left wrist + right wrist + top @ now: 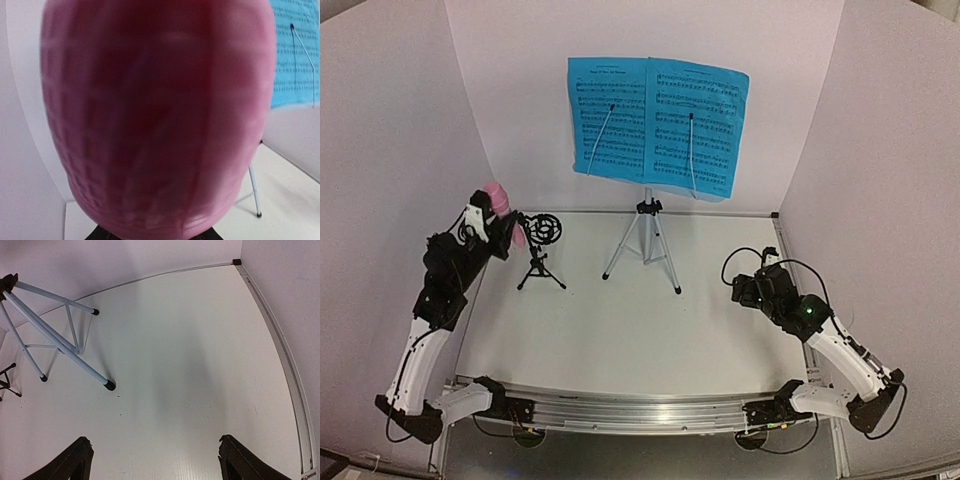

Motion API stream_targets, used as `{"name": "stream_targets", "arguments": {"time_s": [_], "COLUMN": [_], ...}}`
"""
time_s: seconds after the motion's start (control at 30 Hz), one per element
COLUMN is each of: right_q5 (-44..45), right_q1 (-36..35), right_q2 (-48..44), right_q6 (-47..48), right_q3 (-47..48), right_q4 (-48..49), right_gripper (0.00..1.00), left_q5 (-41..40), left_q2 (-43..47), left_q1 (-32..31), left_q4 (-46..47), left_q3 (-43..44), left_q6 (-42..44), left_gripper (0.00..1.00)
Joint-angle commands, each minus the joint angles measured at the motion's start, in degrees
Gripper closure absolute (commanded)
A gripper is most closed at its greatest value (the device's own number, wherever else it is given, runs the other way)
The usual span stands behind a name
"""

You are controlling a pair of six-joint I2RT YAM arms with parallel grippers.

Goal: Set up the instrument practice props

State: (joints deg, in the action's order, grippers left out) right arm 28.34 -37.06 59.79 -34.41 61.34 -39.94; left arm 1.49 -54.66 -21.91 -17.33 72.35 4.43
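My left pincer (506,228) grips the pink microphone (497,196), just beside the ring (547,228) of the black stand (541,262); I should tilt the handle down, centre it over the ring, lower slowly without tipping it; right pincer (155,460) gapes empty above the desk (620,330).

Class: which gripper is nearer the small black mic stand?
Left. The left gripper, holding the pink microphone, is beside the mic stand; the right gripper sits open across the table.

Left end effector (506,228) raised, seemingly clamped (right end effector (155,447) low, agape)
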Motion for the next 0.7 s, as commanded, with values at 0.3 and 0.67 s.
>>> {"name": "stream_targets", "arguments": {"time_s": [0.3,0.67], "right_q5": [3.28,4.73], "right_q1": [-0.13,-0.12], "right_q2": [-4.26,-7.31], "right_q6": [0.47,0.64], "right_q3": [-0.51,-3.01], "right_q4": [1.36,1.37], "right_gripper": [0.14,0.14], "left_q5": [5.29,-1.96], "left_q2": [-18.97,-15.90], "left_q1": [0.11,0.38], "left_q4": [31.02,29.67], "left_q3": [5.71,-1.18], "left_q6": [-0.68,1.82], "left_gripper": [1.00,1.00]}}
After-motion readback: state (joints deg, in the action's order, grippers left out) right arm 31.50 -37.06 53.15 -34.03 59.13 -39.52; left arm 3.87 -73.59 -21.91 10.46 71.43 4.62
